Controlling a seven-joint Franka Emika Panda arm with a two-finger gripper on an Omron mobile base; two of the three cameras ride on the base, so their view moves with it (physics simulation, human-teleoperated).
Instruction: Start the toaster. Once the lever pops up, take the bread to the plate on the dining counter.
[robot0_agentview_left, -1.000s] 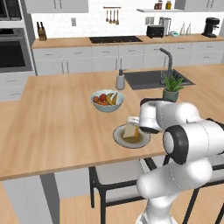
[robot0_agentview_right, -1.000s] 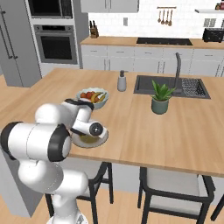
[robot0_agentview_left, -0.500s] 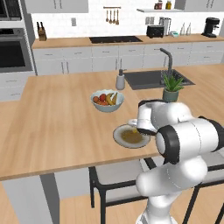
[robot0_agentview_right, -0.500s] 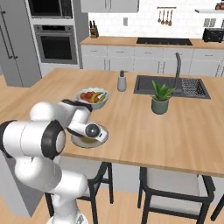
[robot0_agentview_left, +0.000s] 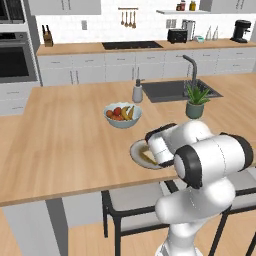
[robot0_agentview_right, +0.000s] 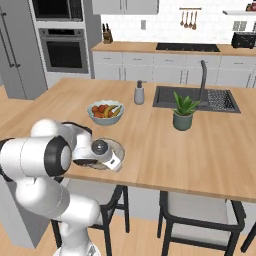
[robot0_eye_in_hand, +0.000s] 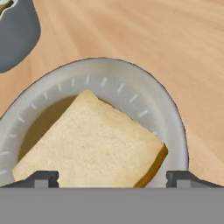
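No readable text, labels, brands, numbers or signs anywhere.

both base views look down from behind — sharing the plate (robot0_agentview_left: 136, 151); hand view hovers close above.

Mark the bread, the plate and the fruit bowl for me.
bread (robot0_eye_in_hand: 92, 144): hand view, middle of the slice's top face.
plate (robot0_eye_in_hand: 131, 85): hand view, bare far rim.
fruit bowl (robot0_agentview_left: 122, 121): left base view, front of its outer wall.
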